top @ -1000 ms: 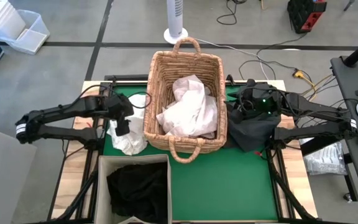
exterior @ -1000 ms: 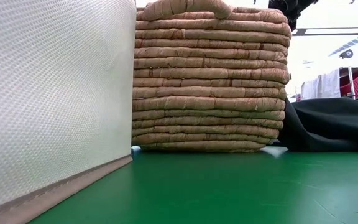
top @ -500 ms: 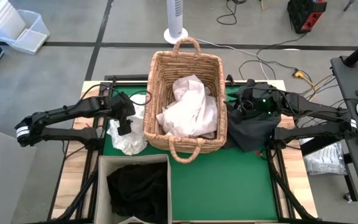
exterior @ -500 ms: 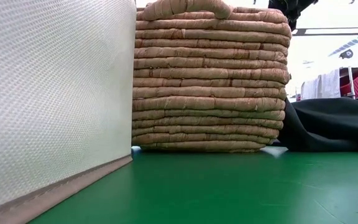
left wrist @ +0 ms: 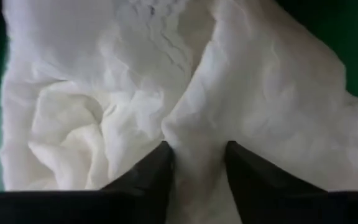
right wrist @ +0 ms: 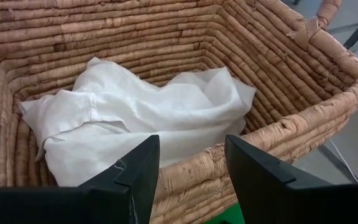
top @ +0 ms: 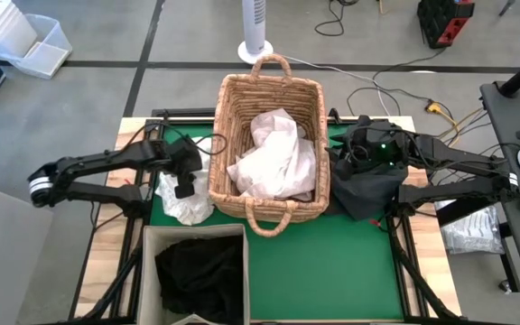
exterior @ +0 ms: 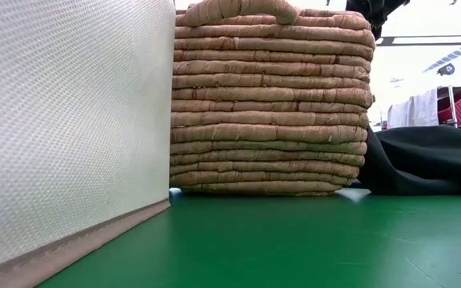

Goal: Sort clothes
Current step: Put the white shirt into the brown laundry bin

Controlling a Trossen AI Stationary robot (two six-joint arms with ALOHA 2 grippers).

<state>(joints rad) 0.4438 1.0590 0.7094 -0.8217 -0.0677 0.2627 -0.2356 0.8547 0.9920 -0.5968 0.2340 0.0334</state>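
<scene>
A white garment [top: 186,206] lies crumpled on the green mat just left of the wicker basket [top: 242,108]. My left gripper [top: 184,187] is down on it, closing on a fold, and the cloth fills the left wrist view [left wrist: 104,112]. More white clothes [top: 273,158] lie in the basket and show in the right wrist view [right wrist: 142,118]. My right gripper [right wrist: 191,146] is open and empty at the basket's right rim [top: 343,155]. A black garment [top: 366,188] lies on the mat under the right arm. Another black garment [top: 201,275] lies in the beige bin [top: 149,271]. My left gripper is closing on a raised fold of the white garment [left wrist: 194,134] between its two fingers, coming from above and pointing down. Creases run in toward the fingers. The rest of the garment lies slack on the mat; one layer or several, I cannot tell.
The basket stands at the middle far side of the mat, and the beige bin [exterior: 62,128] stands at the near left. The black garment [exterior: 430,160] spreads against the basket's right wall. Bare green mat [top: 323,262] lies at the near right.
My left gripper has shifted a little toward the table's right edge, toward the basket. The white garment has stayed on the mat.
</scene>
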